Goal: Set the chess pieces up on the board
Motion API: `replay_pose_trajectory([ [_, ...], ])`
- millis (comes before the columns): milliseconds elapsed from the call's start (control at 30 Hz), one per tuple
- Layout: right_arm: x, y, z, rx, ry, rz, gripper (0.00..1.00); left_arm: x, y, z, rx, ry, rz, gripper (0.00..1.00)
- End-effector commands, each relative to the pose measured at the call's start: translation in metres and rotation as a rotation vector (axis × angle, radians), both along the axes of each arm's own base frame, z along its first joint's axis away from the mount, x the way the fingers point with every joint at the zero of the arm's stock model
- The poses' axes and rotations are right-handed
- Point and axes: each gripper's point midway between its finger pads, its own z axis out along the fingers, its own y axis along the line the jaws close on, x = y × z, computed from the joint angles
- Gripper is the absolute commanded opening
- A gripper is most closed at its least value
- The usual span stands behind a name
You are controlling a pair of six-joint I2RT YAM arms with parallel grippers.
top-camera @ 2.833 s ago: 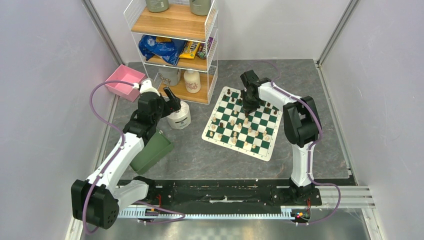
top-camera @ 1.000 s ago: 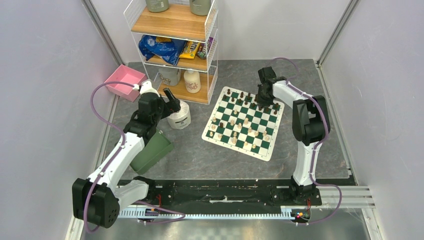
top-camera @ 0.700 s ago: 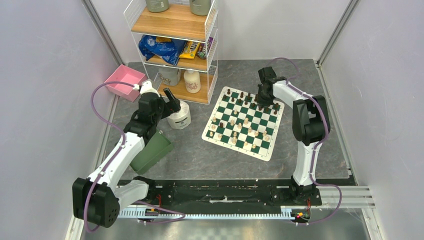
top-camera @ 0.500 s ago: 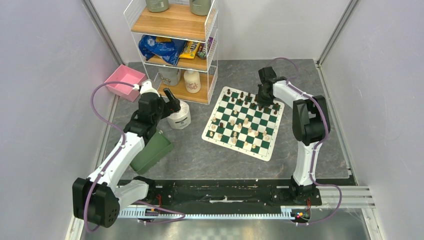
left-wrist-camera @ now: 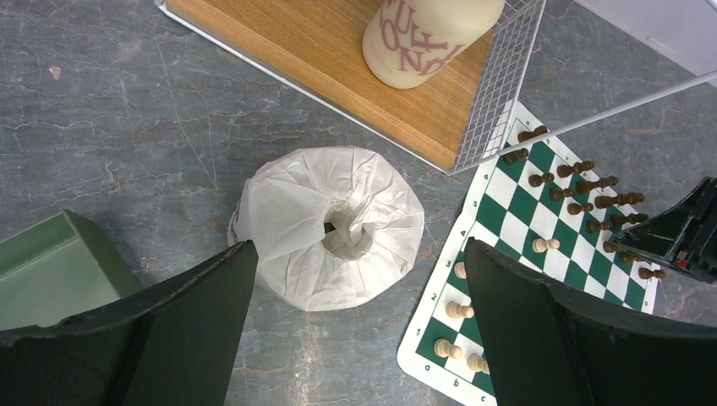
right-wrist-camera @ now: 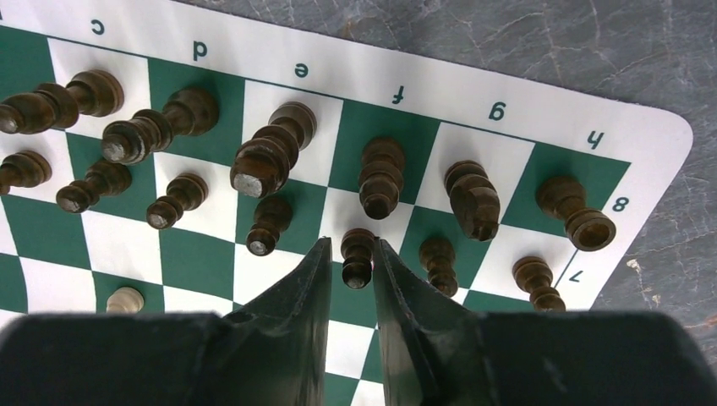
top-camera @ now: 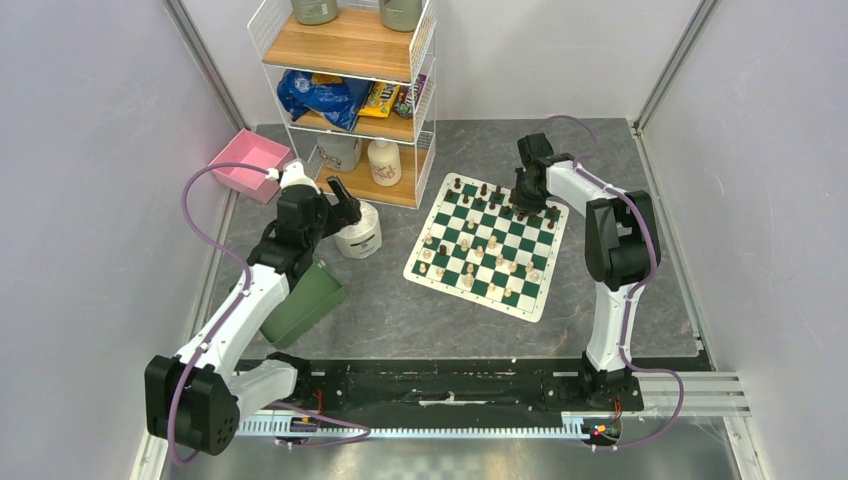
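The green and white board (top-camera: 540, 300) lies right of centre, with dark brown chess pieces (top-camera: 483, 190) along its far rows and cream ones (top-camera: 470, 265) scattered over the near half. My right gripper (top-camera: 524, 200) hangs low over the far rows. In the right wrist view its fingers (right-wrist-camera: 352, 242) are open narrowly around an upright dark pawn (right-wrist-camera: 358, 258) on the seventh row, with a gap on the left side. A cream pawn (right-wrist-camera: 125, 298) stands lower left. My left gripper (left-wrist-camera: 357, 245) is wide open and empty above a white toilet roll (left-wrist-camera: 330, 224).
A wire shelf rack (top-camera: 355, 100) with snacks and a bottle (left-wrist-camera: 423, 34) stands at the back, close to the board's far left corner. A green bin (top-camera: 305, 300) lies under the left arm. A pink tray (top-camera: 250, 160) sits at the back left.
My right gripper moved from the board's middle to its far right rows, then its fingers spread slightly off the dark pawn. The left arm has not moved.
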Motion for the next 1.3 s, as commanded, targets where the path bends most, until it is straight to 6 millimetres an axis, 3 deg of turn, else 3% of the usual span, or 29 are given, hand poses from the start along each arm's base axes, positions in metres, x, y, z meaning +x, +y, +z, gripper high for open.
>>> replay_pose_trajectory([
  [0,0.012,0.005,0.015,0.037,-0.048,0.004,0.32,0.008,-0.002,0.011,-0.031,-0.045,0.005,1.0],
  [133,0.007,0.009,0.025,0.063,-0.058,0.007,0.35,0.008,-0.003,0.012,-0.037,-0.045,0.0,1.0],
  [433,-0.008,0.011,0.054,0.048,-0.112,0.02,0.53,0.008,-0.004,0.014,-0.047,-0.053,-0.006,1.0],
  [567,-0.015,0.023,0.069,0.065,-0.138,0.05,0.55,0.01,-0.004,0.024,-0.04,-0.057,-0.009,1.0],
  [767,-0.03,0.062,0.091,0.112,-0.173,0.145,0.56,0.003,0.0,0.009,-0.043,-0.035,0.01,1.0],
  [900,-0.04,0.091,0.096,0.144,-0.176,0.206,0.56,0.001,0.002,0.016,-0.05,-0.051,0.02,1.0],
  [1267,-0.065,0.171,0.078,0.168,-0.127,0.377,0.53,-0.002,0.008,0.015,-0.038,-0.053,0.047,1.0],
])
